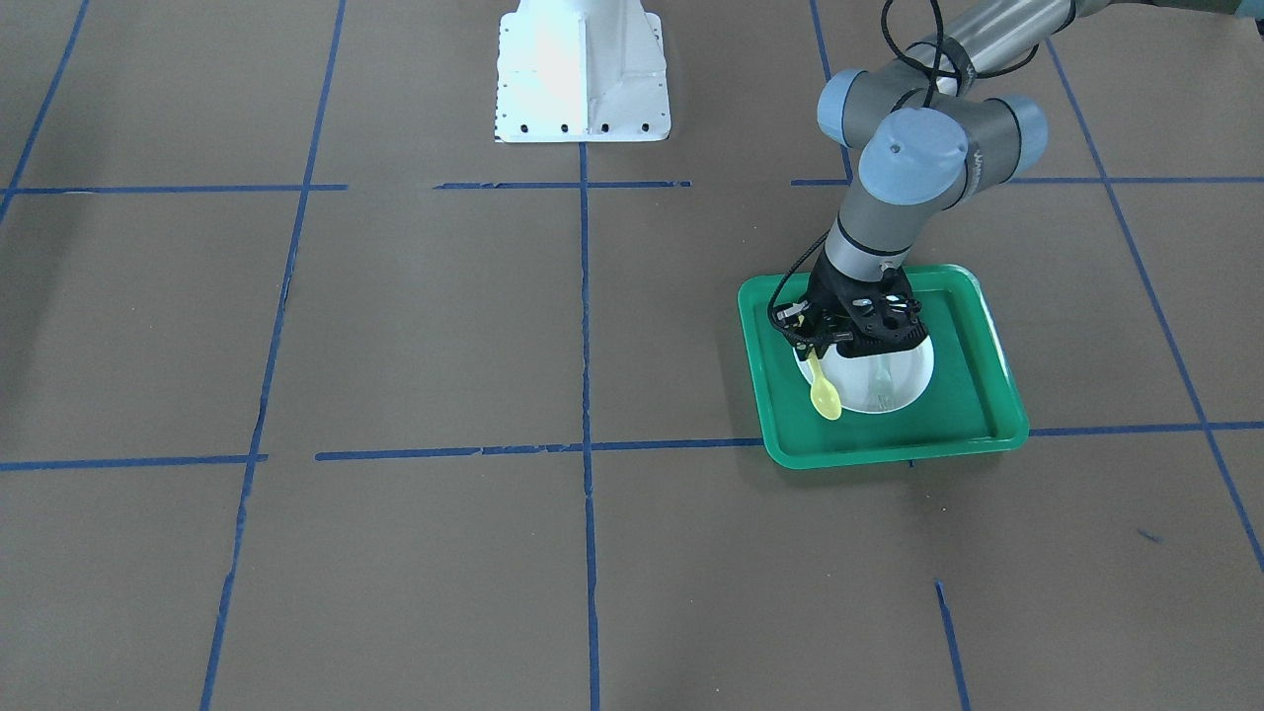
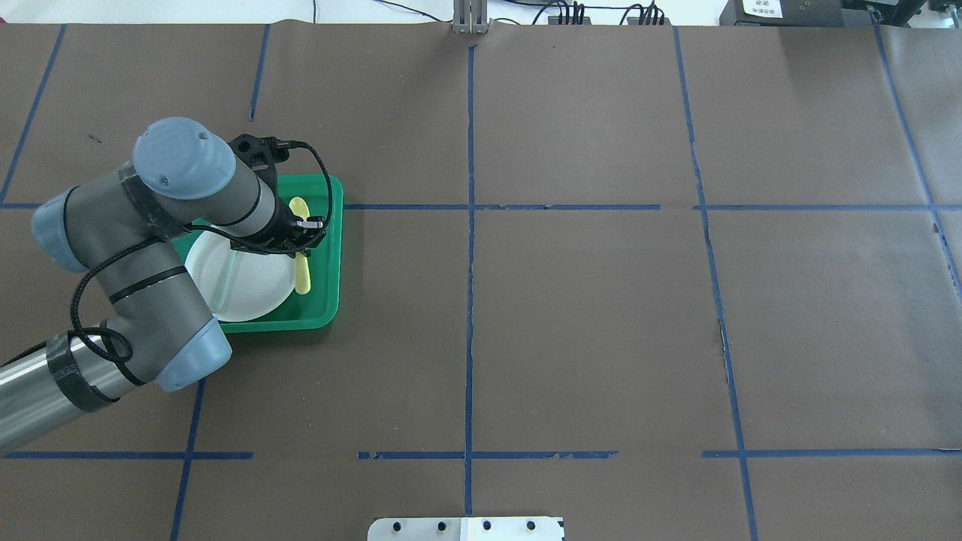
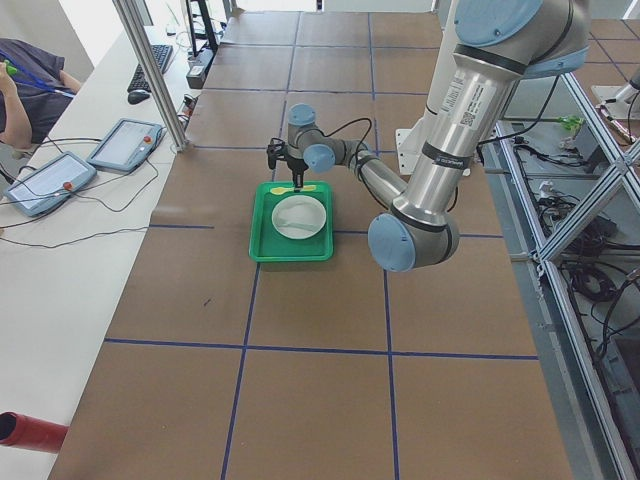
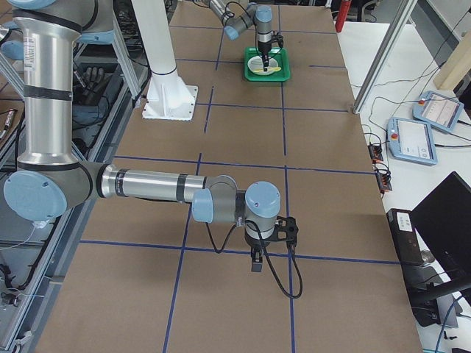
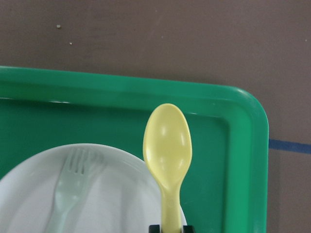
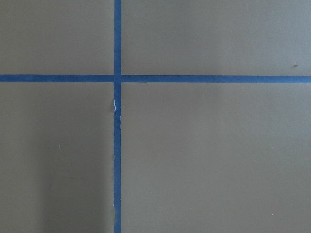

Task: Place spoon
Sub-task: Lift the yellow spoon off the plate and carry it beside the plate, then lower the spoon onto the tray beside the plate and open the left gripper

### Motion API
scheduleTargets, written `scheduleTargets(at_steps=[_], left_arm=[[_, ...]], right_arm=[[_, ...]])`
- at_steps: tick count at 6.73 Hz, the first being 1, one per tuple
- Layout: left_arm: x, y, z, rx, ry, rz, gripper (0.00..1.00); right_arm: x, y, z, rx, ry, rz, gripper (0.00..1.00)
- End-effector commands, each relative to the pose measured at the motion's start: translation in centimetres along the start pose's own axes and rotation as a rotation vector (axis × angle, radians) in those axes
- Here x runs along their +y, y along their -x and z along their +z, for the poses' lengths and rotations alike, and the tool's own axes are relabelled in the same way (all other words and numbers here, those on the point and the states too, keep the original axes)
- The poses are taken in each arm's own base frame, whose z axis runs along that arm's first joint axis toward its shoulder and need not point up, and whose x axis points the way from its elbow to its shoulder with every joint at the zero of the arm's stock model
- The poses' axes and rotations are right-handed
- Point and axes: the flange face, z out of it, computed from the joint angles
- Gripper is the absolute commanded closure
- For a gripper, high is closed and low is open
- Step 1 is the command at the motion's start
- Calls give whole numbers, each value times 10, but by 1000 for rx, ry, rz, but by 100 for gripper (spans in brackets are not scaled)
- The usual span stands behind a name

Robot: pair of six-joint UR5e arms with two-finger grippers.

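Pale-yellow plastic spoon (image 5: 167, 145), clamped bottom-centre by the left gripper (image 5: 168, 228), overhangs the rim of the round white plate (image 5: 121, 199) and, released here, could tip onto the green plastic tray (image 5: 245, 160).

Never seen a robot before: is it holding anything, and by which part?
The left gripper holds the yellow spoon by its handle.

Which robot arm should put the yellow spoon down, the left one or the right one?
Left. The left gripper pinches the spoon by its handle, right over the green tray beside the white plate. The right gripper hangs far down the table, over brown paper.
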Motion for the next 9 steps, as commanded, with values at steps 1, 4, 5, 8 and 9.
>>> scheduleTargets(at_steps=[1, 4, 5, 8, 9], left_arm=[[12, -10, 9, 0, 20, 7, 97], [8, -5, 16, -26, -24, 18, 40], [8, -6, 14, -26, -31, 24, 29], [-20, 1, -54, 38, -117, 171, 5], [-35, 32, -89, 39, -167, 252, 1]], right_arm=[[0, 0, 0, 0, 1, 1, 0], [0, 0, 0, 0, -1, -1, 0], [0, 0, 0, 0, 0, 0, 0], [0, 0, 0, 0, 0, 0, 0], [0, 0, 0, 0, 0, 0, 0]])
